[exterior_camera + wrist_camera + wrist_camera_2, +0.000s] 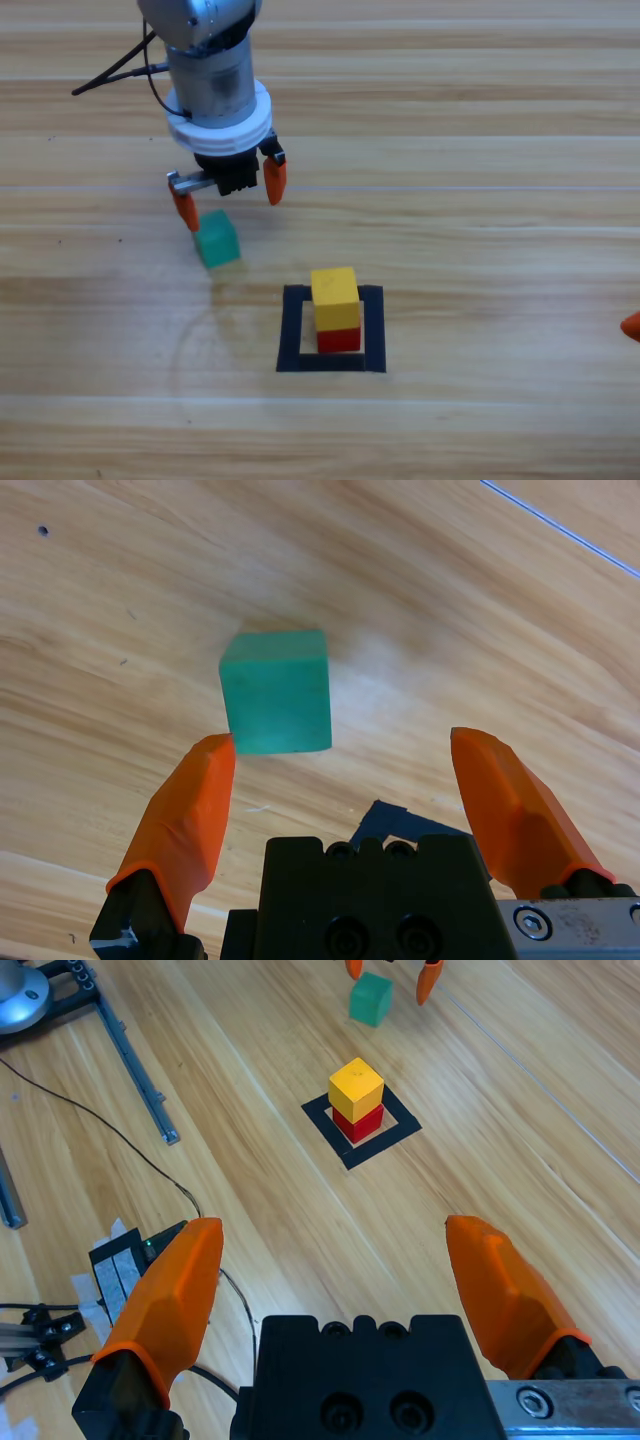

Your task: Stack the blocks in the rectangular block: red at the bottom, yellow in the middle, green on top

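Left gripper (229, 196), jaws apart, hovers off-centre over small teal-green cube (217, 238) nr table's left; one jaw might nudge it askew. Right gripper (340, 1270) waits, also apart.

green cube (217, 240): teal-green, plain, its top face a shade lighter than its sides; it sits just past the tip of one orange finger of the left gripper (229, 195)
yellow cube (335, 296): plain bright yellow
red cube (339, 339): plain bright red (only a low band of it shows under the yellow one from above)
rectangular block (292, 340): black tape outline, bare pale wood inside
left gripper: two orange fingers on a black body, grey arm behind
right gripper (340, 1275): orange fingers, black body
table (500, 200): light wood with long darker grain streaks
cables (120, 1140): black, thin, beyond the right gripper's fingers
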